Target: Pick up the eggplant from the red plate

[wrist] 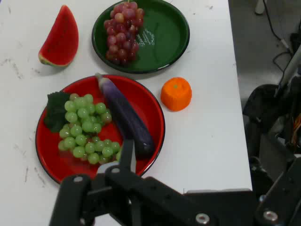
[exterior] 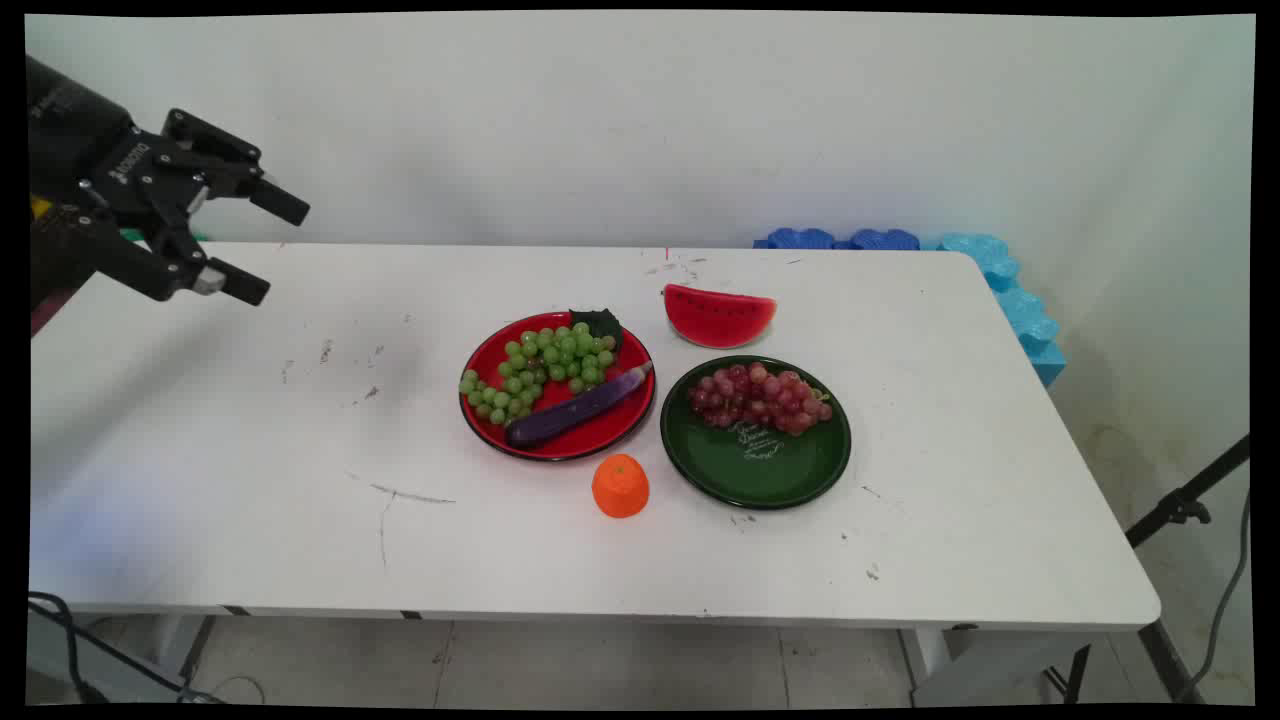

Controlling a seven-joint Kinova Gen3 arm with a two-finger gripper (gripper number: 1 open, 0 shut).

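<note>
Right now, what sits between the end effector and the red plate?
Nothing: the main view shows only bare, scuffed white table between the end effector, raised at the left, and the red plate.

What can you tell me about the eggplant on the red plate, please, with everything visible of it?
The eggplant is long, slim and glossy dark purple, paling to a lilac-white tip at one end; it looks like smooth plastic. It lies flat and diagonally on the red plate, its pale end at the rim nearest the green plate. The green grapes lie right alongside it on the same plate. Nothing grips it: the gripper hangs open far off, above the table's left end.
</note>
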